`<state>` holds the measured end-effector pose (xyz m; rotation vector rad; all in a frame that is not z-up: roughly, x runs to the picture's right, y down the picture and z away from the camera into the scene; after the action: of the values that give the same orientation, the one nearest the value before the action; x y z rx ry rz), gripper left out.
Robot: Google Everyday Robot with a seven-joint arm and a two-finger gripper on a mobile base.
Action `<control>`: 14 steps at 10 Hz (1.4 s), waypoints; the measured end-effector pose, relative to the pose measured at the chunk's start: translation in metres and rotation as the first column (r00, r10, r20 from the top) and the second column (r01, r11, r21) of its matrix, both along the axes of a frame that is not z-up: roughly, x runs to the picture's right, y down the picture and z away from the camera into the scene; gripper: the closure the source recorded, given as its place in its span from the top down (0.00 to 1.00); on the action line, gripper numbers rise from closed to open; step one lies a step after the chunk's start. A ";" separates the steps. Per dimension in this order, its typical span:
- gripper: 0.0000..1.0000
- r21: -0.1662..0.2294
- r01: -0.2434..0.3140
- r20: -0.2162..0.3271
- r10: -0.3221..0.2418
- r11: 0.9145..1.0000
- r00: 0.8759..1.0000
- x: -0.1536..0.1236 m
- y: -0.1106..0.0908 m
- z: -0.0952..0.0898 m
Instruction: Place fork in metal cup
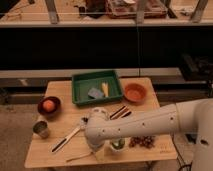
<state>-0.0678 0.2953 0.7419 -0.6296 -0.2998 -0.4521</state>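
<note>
The fork is a thin brown utensil lying flat near the table's front edge. The metal cup stands upright at the left side of the table, grey with a dark inside. My white arm reaches in from the right, and its rounded wrist hangs over the front middle of the table. The gripper points down just right of the fork's end, partly hidden under the wrist. It looks open, and I see nothing in it.
A black-handled utensil lies diagonally between cup and fork. A pale cup with green contents and dark grapes sit right of the gripper. Behind are a green tray, an orange bowl and a dark bowl holding an orange.
</note>
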 end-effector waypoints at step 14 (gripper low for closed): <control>0.46 -0.084 0.019 0.119 -0.009 0.996 0.993 -0.029 0.020 -0.035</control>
<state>-0.0970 0.3156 0.7065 -0.6895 -0.4290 -0.4933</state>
